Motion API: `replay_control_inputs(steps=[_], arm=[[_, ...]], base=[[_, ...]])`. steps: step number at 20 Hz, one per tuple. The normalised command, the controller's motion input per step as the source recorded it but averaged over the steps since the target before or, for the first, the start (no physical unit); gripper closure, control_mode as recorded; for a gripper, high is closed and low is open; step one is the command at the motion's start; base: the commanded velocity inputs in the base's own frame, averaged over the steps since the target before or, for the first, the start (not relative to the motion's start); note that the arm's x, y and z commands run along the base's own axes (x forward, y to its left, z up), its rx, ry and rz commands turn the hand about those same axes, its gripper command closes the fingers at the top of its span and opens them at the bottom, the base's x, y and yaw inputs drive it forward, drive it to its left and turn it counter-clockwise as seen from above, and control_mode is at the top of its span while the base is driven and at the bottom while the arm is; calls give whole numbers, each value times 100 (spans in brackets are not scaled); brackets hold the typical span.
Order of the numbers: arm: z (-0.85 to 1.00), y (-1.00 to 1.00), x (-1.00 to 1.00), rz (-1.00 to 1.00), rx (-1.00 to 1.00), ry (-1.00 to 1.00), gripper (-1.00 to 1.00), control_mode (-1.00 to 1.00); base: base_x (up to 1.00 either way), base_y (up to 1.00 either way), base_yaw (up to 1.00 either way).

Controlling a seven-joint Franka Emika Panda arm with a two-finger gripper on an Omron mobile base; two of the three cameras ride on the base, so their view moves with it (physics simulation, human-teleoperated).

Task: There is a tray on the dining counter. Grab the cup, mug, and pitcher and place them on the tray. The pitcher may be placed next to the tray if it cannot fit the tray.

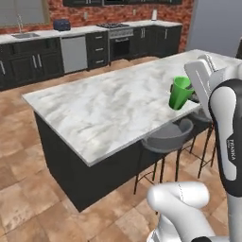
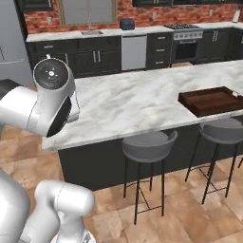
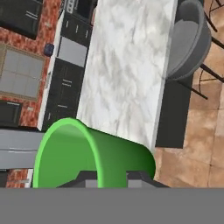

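Observation:
A bright green handleless cup (image 1: 180, 93) hangs tilted above the near edge of the dining counter (image 1: 108, 104), its wide mouth up and toward the hand. My gripper (image 1: 191, 91) is shut on the cup's wall. In the hand view the cup (image 3: 87, 153) lies across the bottom with its open mouth to the left, and my gripper (image 3: 109, 178) pinches its rim, one finger inside and one outside. The dark brown tray (image 2: 211, 100) rests on the dining counter (image 2: 137, 102) near the front edge, off to the right.
Grey round stools (image 1: 168, 137) (image 2: 148, 142) (image 2: 223, 130) stand along the island's near side. The back wall carries dark cabinets, a sink (image 2: 92, 32), a dishwasher (image 1: 74, 53) and a stove (image 1: 120, 34). Tiled floor lies between island and cabinets.

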Motion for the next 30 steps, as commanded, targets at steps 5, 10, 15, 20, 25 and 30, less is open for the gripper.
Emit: replay_control_inputs(steps=[5,10,15,20,25,30], arm=[[0,0,0,0,0,0,100,100],[0,0,0,0,0,0,100,100],[0,0,0,0,0,0,100,100],[0,0,0,0,0,0,100,100],[0,0,0,0,0,0,100,100],[0,0,0,0,0,0,100,100]], base=[[46,-80,56],[39,-92,51],[39,-99,43],[36,-100,38],[32,-100,27],[26,-84,6]])
